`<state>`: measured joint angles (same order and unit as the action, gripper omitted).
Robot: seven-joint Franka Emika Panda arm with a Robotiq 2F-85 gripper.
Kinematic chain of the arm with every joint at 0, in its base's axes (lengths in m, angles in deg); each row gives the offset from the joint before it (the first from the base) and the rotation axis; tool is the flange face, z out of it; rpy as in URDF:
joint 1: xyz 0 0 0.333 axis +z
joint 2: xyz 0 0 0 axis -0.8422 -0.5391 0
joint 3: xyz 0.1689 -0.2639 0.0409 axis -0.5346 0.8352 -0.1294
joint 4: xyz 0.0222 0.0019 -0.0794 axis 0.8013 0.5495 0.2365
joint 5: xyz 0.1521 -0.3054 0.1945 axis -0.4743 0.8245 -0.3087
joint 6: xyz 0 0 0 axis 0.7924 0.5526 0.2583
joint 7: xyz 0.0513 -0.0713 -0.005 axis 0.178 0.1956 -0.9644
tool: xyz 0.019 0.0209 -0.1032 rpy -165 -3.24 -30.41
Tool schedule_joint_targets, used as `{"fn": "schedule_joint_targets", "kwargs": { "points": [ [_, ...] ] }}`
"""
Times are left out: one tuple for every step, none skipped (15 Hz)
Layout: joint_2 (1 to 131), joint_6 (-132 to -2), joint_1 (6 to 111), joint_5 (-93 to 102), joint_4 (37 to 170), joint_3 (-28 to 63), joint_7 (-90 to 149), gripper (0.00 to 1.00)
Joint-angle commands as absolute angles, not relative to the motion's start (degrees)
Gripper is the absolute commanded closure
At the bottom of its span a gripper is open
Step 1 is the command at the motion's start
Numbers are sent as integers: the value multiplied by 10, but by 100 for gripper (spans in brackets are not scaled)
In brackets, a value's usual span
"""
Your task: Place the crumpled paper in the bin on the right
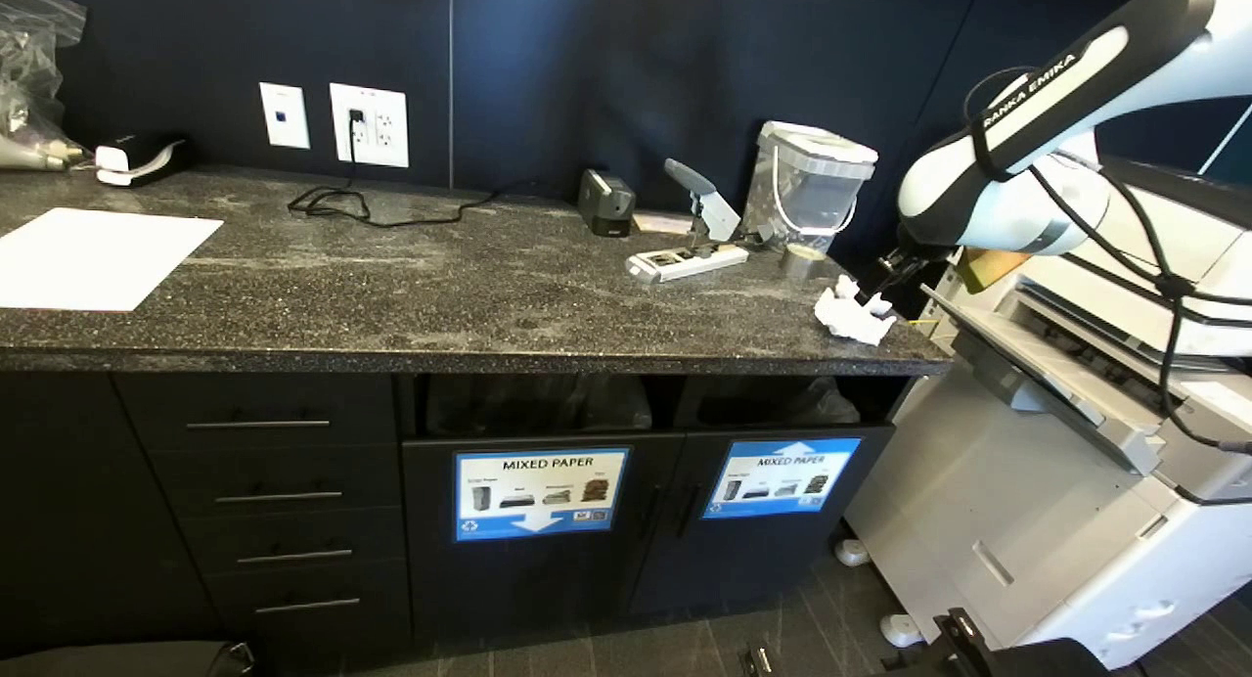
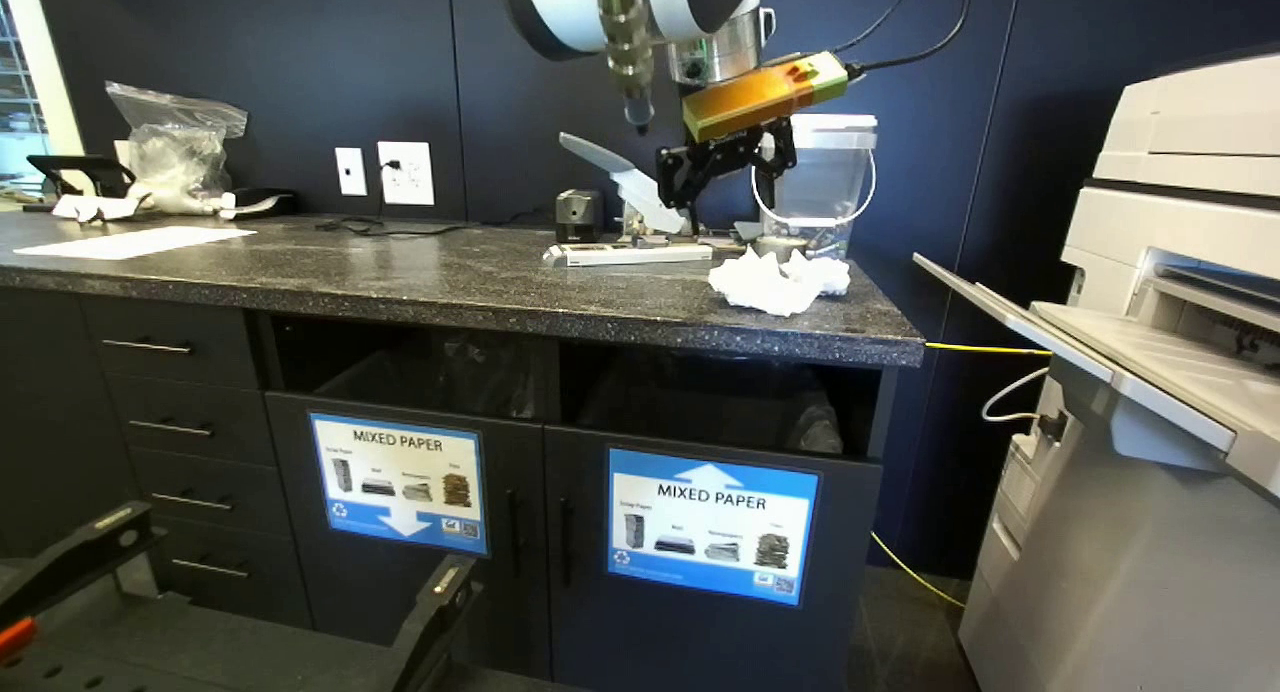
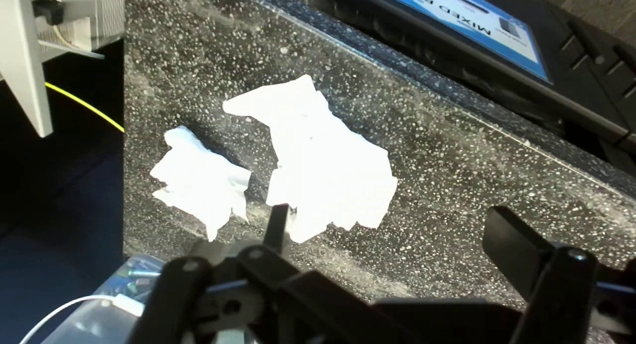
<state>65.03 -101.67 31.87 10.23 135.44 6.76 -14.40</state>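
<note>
White paper [image 3: 333,170] lies crumpled near the end of the desk [image 2: 450,272], a smaller lump [image 3: 201,182] just beside it: handy, it seems, as the right-hand bin [image 2: 690,392] sits below. The claw [image 2: 722,197] hangs above, spread wide and holding nothing, likely so it can drop around the paper. Inside the bin a clear liner [image 2: 820,427] shows, contents too dark to tell; the pail [image 2: 830,172] holds small bits [image 2: 836,242], blurred

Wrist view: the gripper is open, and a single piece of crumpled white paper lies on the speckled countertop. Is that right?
Not quite: the wrist view shows two pieces, a smaller crumpled white paper lying apart from a larger crumpled white paper. The rest is right: the gripper is open, and both lie on the speckled countertop.
</note>
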Motion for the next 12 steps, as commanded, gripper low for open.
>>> {"fn": "schedule_joint_targets", "kwargs": {
  "points": [
    [592, -1003, 245, 48, 1296, -11, -266, 0],
    [574, -997, 231, 44, 1281, -24, -287, 0],
    [559, -990, 222, 46, 1269, -33, -304, 0],
    [542, -979, 210, 49, 1252, -40, -320, 0],
    [532, -970, 224, 32, 1240, -24, -344, 0],
    [522, -964, 226, 34, 1230, -20, -352, 0],
    [514, -958, 227, 31, 1221, -16, -366, 0],
    [505, -952, 226, 28, 1210, -13, -378, 0],
    [499, -952, 235, 31, 1203, -3, -380, 0],
    [493, -950, 236, 31, 1195, -2, -389, 0],
    [488, -948, 233, 30, 1186, -2, -397, 0],
    [484, -951, 237, 32, 1182, 2, -400, 0]
  ]
}}
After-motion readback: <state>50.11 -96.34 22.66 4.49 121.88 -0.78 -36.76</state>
